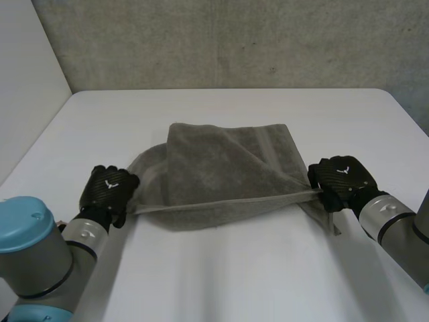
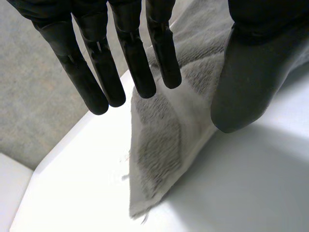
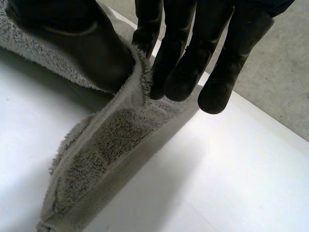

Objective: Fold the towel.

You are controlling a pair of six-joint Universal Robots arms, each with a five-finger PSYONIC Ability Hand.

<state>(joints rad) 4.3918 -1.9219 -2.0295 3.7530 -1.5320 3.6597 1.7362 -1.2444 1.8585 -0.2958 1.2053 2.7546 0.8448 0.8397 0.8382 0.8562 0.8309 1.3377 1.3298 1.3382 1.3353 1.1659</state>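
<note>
Grey terry cloth sits between the straight fingers and the thumb of my left hand, which is open at the towel's near left corner. In my left wrist view the tip of that corner hangs past my fingertips down to the white table, with a few loose threads at its end. My right hand is clamped on the towel at its near right corner. In my right wrist view my thumb presses the hemmed edge against my fingers, and a tail of cloth droops from the pinch and rests on the table beyond them.

Between my two hands the near hem is stretched in a thin, nearly straight line. I cannot tell whether it is clear of the table or lying on it. Behind that line the rest of the towel lies in the middle of the table, one layer over another. The upper layer has a squared far edge and a woven band along its right side, and a rounded bulge of the lower layer shows on the side toward my left hand. A short end of cloth sticks out just beside my right hand, on the near side.

My left arm, grey with a light-blue cap, comes in at the table's near left, and my right arm at its near right. Past the table's far edge stands a rough grey wall
</note>
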